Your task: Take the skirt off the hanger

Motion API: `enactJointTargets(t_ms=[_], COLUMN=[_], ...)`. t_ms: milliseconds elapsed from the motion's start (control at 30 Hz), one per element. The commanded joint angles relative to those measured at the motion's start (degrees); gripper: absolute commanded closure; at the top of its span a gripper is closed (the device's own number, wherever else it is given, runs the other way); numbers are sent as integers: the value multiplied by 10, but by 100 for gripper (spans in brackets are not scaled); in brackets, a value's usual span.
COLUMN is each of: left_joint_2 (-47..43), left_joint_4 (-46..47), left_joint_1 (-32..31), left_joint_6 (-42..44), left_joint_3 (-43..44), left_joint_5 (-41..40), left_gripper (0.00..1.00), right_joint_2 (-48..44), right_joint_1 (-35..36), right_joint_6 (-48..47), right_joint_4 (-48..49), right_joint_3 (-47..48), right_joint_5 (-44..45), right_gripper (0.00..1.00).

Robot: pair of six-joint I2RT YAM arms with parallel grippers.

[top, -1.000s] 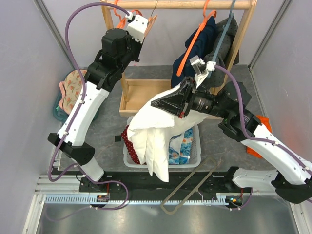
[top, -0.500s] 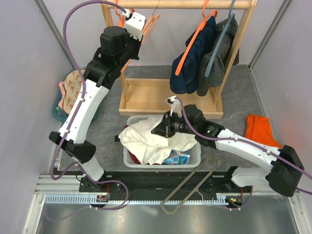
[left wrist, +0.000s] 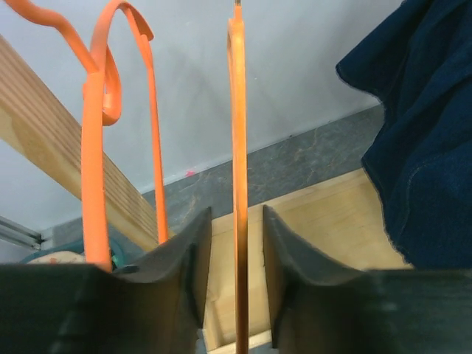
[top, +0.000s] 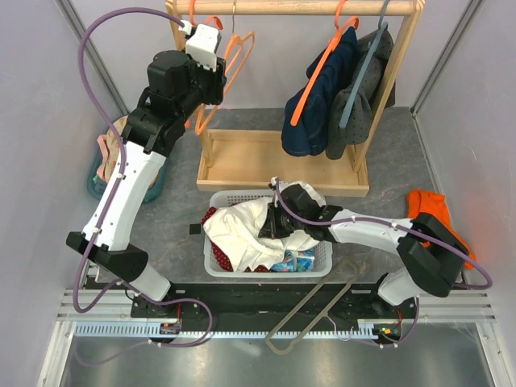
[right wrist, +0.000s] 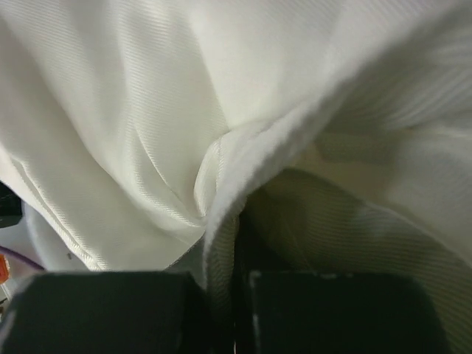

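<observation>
the left gripper (left wrist: pixel 234 215) is straddling a bare orange hanger (left wrist: pixel 237 147) up at the wooden rack (top: pixel 290 8), its jaws parted with a sliver of gap showing on each side of the plastic. the right gripper (right wrist: pixel 240 274) is reaching down into the white laundry basket (top: pixel 324 256), pinching a fold of white fabric (right wrist: pixel 147 110) tightly. the dark red polka-dot skirt (top: pixel 218 246) is lying in the basket's left end, partly under that white fabric.

The dark red dotted skirt (top: pixel 219 258) lies crumpled in the basket (top: pixel 324 260), mostly under white cloth (top: pixel 242 230). The thin orange hanger (left wrist: pixel 237 147) hangs upright near the wooden rail (top: pixel 298 7).
</observation>
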Motion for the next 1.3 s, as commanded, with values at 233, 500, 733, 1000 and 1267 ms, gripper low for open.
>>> enactJointTargets(t_ms=[233,500,733,1000,1267], left_joint_2=[-32,11,81,174,219], left_joint_4=[19,26,53,111,128], left_joint_1=[-2,-64,-155,-157,-165], left_joint_6=[-63,-92,-30,-18,-12], left_joint_3=[37,152,182,203,230], left_joint_5=[49,151,140,109,107], left_gripper=[0,0,0,0,1], right_joint_2=[-13,-91,-182,-321,-380], right_joint_1=[-2,-2,-3,0,1], right_joint_6=[-32,-73,-91,-90,-87], right_joint_4=[-138,-248,-296,-272,-257], right_joint_3=[74,140,154,119,90], right_joint_5=[64,97,119,112,115], right_gripper=[75,24,2,2,2])
